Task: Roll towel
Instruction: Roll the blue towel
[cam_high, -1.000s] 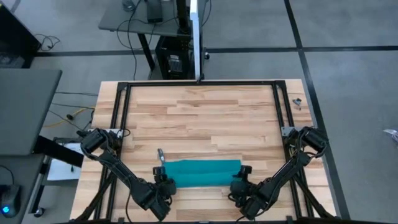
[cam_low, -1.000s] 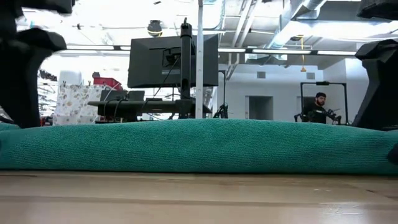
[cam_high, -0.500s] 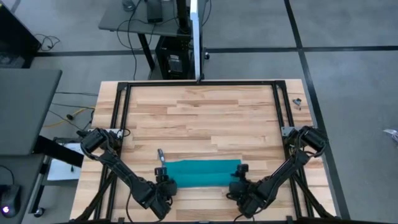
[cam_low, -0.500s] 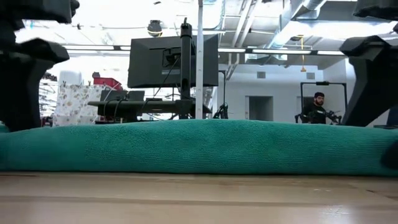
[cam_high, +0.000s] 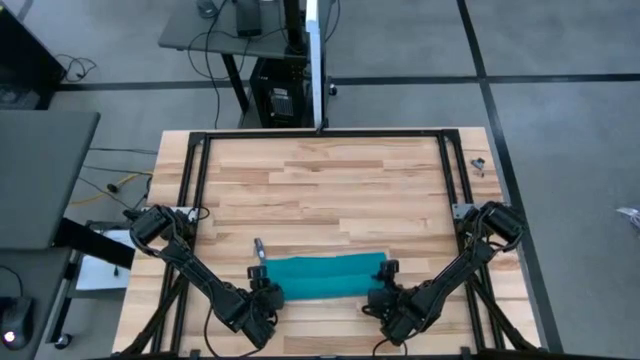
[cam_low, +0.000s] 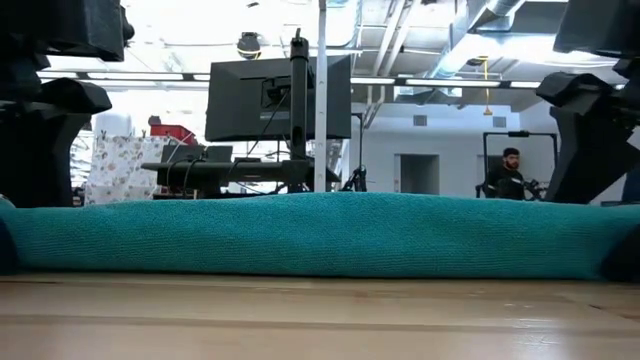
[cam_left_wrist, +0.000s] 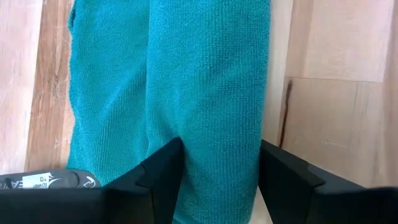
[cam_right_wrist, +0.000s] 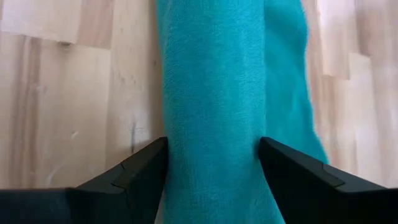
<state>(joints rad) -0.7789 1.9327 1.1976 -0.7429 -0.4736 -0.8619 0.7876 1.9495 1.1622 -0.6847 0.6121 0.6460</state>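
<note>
Teal towel (cam_high: 327, 276) lying near the front edge of the wooden table (cam_high: 330, 180), about midway between the left and right edges, stretched lengthwise from left to right. Partly rolled: a thick roll along the side nearest the front edge, a flatter layer beside it toward the back edge. Left gripper (cam_left_wrist: 216, 177) placed at the left end of the towel, fingers (cam_left_wrist: 158, 174) set on both sides of the roll, still partly open around it. Right gripper (cam_right_wrist: 212, 171) placed at the right end, fingers (cam_right_wrist: 140, 171) likewise on both sides of the roll, still open around it. From table level, a long low teal ridge (cam_low: 320, 235) across the wood, dark arms at both ends. Far behind, a monitor (cam_low: 278, 98) on a stand and a seated person (cam_low: 510, 172).
</note>
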